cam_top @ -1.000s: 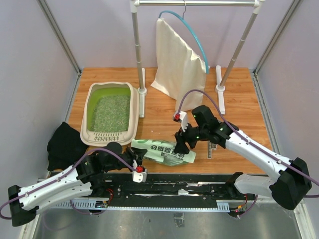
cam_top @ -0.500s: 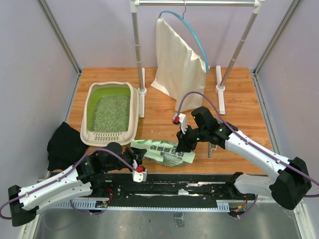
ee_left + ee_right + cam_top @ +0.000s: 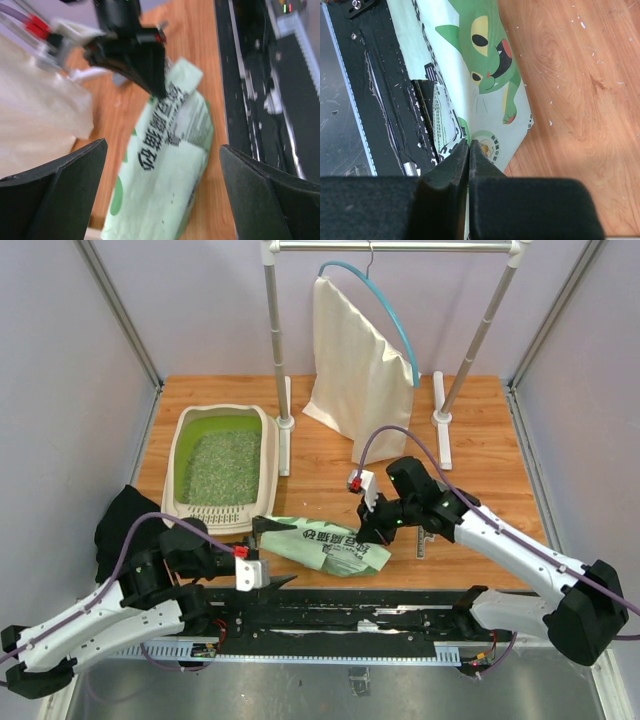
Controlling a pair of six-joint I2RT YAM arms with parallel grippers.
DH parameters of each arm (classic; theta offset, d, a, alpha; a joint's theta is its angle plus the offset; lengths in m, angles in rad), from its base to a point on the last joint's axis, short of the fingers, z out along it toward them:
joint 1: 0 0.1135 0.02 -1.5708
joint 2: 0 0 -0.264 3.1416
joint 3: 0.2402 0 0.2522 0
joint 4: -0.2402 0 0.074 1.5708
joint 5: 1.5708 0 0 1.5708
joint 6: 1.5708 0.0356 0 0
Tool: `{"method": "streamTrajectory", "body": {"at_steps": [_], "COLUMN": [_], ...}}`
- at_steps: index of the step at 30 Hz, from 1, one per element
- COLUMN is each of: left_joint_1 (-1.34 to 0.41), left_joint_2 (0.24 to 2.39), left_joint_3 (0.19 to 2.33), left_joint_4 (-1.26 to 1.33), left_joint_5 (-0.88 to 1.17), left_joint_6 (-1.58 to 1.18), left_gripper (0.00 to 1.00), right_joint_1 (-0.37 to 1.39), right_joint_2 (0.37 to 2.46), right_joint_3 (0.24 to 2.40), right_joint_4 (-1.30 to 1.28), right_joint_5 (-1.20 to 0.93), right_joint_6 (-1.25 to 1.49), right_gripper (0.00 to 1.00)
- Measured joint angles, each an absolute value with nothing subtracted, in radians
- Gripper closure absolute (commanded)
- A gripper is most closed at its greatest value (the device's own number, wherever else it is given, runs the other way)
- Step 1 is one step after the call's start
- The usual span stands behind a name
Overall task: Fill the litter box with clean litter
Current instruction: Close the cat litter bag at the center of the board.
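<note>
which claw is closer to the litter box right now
Left. The left claw hangs open just in front of the litter box, at its near right corner, by the bag. The right claw is shut on the bag's far end, farther right.

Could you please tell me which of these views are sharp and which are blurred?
Top external: sharp, evenly lit; pale green-grey litter granules distinct. Left wrist: blurred throughout, print on the flat green plastic bag smeared. Right wrist: bag's cat print and wooden tabletop grain crisp.
</note>
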State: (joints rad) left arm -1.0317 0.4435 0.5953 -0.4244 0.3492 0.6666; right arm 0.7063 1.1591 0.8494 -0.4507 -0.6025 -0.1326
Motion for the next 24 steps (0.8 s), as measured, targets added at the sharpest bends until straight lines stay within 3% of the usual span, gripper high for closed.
{"method": "streamTrajectory", "body": {"at_steps": [4,8,15,21,24], "left_joint_1": [-1.032,-1.032,-1.031,-0.990,-0.934], "left_joint_2": [0.424,0.547,0.977,1.053,1.070], "left_joint_3": [0.604,0.605,0.785,0.783,0.784], "left_joint_4": [-0.256,-0.119,-0.154,-0.171,-0.170], "left_joint_5": [0.324,0.228,0.179,0.226,0.286], "left_joint_6": [0.475,0.324,0.239,0.247,0.263], "left_gripper": [0.00,0.00,0.00,0.00,0.05], "right_joint_1": [0.706,0.706,0.706,0.706,0.706], "right_joint_2": [1.118,1.070,1.031,1.003,0.988], "right_joint_3": [0.818,0.783,0.750,0.728,0.720], "right_joint_4": [-0.438,-0.417,-0.392,-0.371,-0.367], "right_joint_5": [-0.598,-0.593,-0.592,-0.593,-0.593], "right_joint_6": [-0.137,-0.140,-0.146,-0.162,-0.168], "right_gripper": [0.99,0.99,0.99,0.99,0.99]}}
